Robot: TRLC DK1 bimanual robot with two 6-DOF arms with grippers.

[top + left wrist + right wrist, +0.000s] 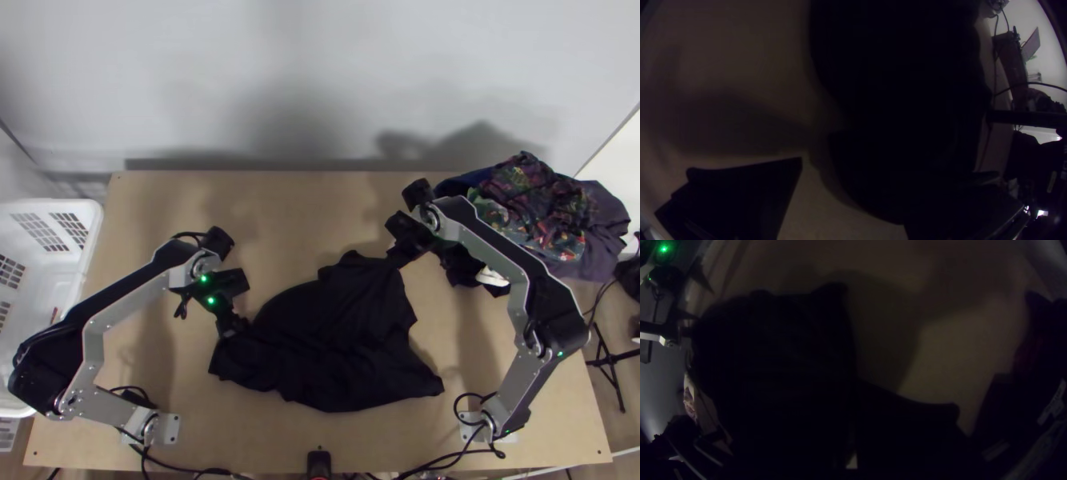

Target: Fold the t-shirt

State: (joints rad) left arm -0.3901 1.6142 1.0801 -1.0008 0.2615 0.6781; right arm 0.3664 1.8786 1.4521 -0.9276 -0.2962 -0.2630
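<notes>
I had the right gripper (395,257) clenched on the far edge of the bunched t-shirt (336,336) on the table (280,200), probably to anchor it; the left gripper (230,326) sat spread at its left end, presumably for a second hold

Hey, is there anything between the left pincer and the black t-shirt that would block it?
Nothing visible stands in the way: the left pincer is right at the left end of the black t-shirt. The pile of other clothes lies off at the far right, clear of that spot.
</notes>
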